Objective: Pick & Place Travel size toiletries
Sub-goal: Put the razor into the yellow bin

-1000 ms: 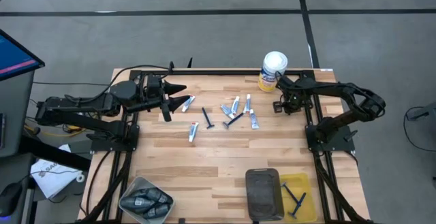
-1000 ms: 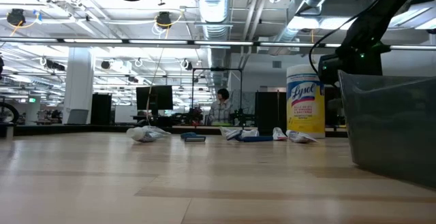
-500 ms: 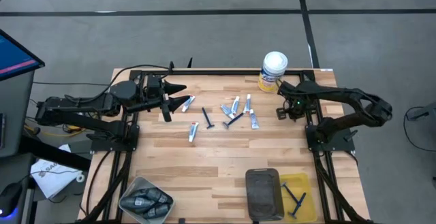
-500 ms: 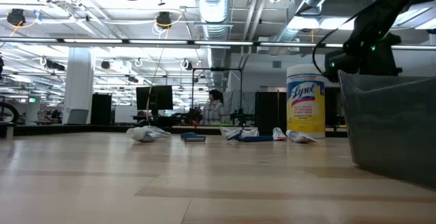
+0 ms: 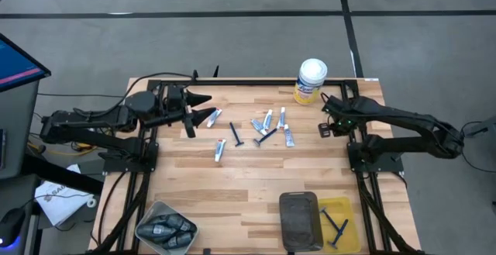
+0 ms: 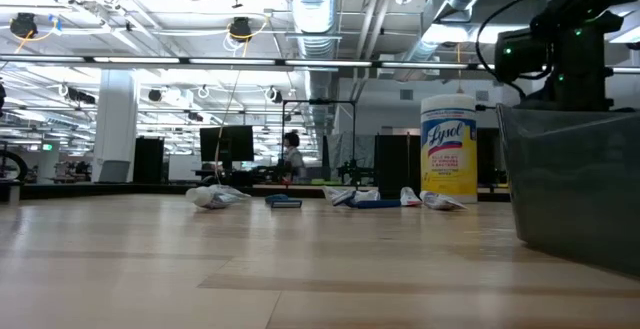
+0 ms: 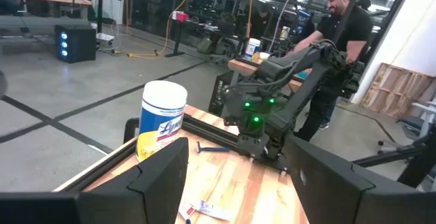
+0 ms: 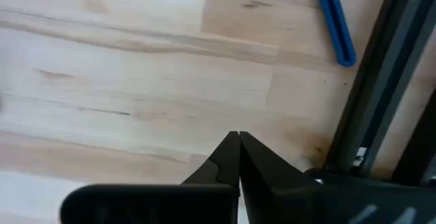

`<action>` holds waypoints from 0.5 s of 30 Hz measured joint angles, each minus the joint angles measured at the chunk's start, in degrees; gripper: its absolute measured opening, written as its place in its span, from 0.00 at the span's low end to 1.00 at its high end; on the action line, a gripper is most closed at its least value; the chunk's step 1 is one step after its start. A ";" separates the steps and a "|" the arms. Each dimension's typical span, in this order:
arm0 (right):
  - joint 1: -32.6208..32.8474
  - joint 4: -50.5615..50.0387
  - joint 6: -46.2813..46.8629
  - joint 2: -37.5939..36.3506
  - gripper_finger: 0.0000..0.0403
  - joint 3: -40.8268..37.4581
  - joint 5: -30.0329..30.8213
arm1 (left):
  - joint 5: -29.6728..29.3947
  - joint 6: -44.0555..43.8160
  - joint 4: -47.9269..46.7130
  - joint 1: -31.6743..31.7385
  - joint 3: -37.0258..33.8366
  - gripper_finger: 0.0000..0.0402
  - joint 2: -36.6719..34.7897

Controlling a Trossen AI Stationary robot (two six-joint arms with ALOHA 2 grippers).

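Note:
Several small white tubes and dark blue razors (image 5: 267,127) lie scattered on the middle of the wooden table, with one more tube (image 5: 220,149) to their near left. They show as a low row (image 6: 350,198) in the low view. My left gripper (image 5: 203,108) hovers open at the table's far left. A white tube (image 5: 214,116) lies just past its fingertips. My right gripper (image 5: 325,127) is shut, pointing down by the table's right rail. A blue razor (image 8: 334,16) lies on the wood beside that rail, apart from the fingers (image 8: 235,149).
A yellow canister with a white lid (image 5: 311,80) stands at the far edge near my right arm. Along the near edge are a grey bin of dark pieces (image 5: 165,228), a dark tray (image 5: 301,220) and a yellow bin holding blue razors (image 5: 337,225). People show in the room beyond.
My right arm has lifted its gripper a little at the table's right side. Its gripper has shifted a little toward the right and near edges, beside the rail. My left arm and the toiletries have stayed put. A person in the room behind has walked leftward.

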 joint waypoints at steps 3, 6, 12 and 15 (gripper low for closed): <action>0.18 0.15 0.04 0.80 0.02 0.14 3.58 | -0.01 -0.03 0.04 0.96 0.00 0.60 0.00; -1.03 0.05 0.04 2.69 0.09 0.67 7.57 | 0.00 -0.15 0.06 1.54 0.00 0.60 0.00; -5.79 1.41 0.43 7.16 0.34 3.04 14.53 | 0.02 -0.20 0.04 1.52 0.00 0.60 0.00; -7.46 3.72 0.19 8.90 0.47 4.08 13.81 | 0.00 -0.20 0.05 1.52 0.00 0.60 0.00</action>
